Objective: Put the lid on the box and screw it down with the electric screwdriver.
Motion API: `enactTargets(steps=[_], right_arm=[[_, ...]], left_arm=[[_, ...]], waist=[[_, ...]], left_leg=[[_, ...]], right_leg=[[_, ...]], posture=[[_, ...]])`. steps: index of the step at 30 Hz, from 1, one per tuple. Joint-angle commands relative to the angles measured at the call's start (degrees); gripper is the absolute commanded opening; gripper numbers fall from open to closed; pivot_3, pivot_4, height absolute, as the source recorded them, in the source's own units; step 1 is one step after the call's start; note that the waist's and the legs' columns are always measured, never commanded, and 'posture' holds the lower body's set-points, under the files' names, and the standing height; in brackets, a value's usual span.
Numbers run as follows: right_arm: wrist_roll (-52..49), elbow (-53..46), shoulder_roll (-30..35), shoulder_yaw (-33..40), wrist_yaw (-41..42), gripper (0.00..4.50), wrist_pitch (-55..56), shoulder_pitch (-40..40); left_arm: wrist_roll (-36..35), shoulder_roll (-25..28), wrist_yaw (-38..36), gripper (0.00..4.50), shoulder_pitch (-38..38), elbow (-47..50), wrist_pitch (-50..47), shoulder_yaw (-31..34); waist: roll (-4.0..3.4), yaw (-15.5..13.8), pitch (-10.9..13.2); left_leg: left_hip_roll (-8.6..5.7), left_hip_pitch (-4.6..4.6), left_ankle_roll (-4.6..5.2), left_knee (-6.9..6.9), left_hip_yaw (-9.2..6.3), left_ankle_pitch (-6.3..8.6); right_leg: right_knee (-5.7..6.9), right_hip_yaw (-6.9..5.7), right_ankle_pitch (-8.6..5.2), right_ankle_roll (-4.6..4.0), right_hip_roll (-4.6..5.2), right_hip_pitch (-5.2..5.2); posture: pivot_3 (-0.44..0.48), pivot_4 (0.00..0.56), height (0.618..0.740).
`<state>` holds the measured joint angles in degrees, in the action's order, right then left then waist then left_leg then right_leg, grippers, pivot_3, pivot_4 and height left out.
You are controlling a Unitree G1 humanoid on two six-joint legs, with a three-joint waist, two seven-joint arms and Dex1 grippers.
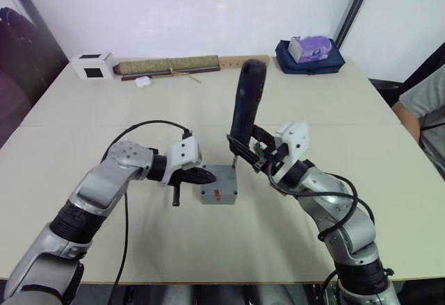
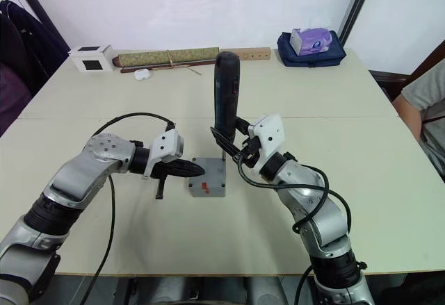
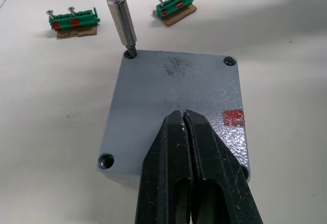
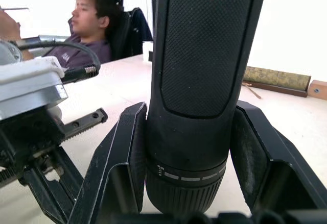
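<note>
Left of centre in the head view: black two-fingered left gripper (image 1: 198,176), fingers pinched together with nothing between them, tips pressed flat on the small flat square grey metal lid (image 3: 176,106). Already seated on the small square grey box (image 1: 218,195) at mid-frame, corners lined up, red spot showing near one edge. In the left wrist view, thin metal bit planted in the upper-left corner hole; empty hole seen at the upper-right corner, dark hole at the lower left, fourth corner hidden behind the fingers. Just right of centre: black cylindrical electric screwdriver (image 2: 224,103) upright, clamped between the fingers of the right gripper (image 2: 240,153). Judged: lid placement done, screwing under way, at least two corners left.
</note>
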<state>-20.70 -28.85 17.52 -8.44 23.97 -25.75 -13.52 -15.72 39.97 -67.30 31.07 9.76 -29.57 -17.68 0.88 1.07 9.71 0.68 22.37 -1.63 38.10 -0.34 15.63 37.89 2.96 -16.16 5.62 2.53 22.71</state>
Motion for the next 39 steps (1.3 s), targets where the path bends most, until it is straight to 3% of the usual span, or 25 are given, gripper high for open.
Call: enactTargets(steps=[1,34,39], right_arm=[[2.31,2.83,1.87,-3.10,0.67,1.73,-3.89,2.34],[3.09,4.17,1.51,-4.94,0.83,1.73,-5.17,2.19],[-0.59,0.54,1.86,-1.14,2.47,1.73,-4.82,0.09]], left_arm=[[1.24,0.53,-0.63,0.00,-0.51,-0.72,0.18,-0.99],[2.72,0.27,-0.84,0.00,-1.33,-1.85,2.07,-1.47],[2.79,-0.03,-0.67,0.00,-1.43,-2.21,2.50,-1.61]], waist=[[0.11,0.00,-0.19],[0.32,-0.06,-1.23],[0.31,-0.07,-1.22]], left_leg=[[0.01,-0.06,0.03,-0.01,0.00,0.02],[0.17,-0.28,0.28,-0.15,-0.02,0.17],[0.19,-0.27,0.28,-0.18,-0.02,0.17]], right_leg=[[0.00,0.00,-0.04,-0.02,0.00,-0.06],[-0.27,-0.03,-0.19,-0.22,-0.02,-0.31],[-0.33,-0.03,-0.19,-0.22,-0.01,-0.32]], posture=[[0.000,0.150,0.740],[0.000,0.150,0.740],[0.000,0.150,0.740]])
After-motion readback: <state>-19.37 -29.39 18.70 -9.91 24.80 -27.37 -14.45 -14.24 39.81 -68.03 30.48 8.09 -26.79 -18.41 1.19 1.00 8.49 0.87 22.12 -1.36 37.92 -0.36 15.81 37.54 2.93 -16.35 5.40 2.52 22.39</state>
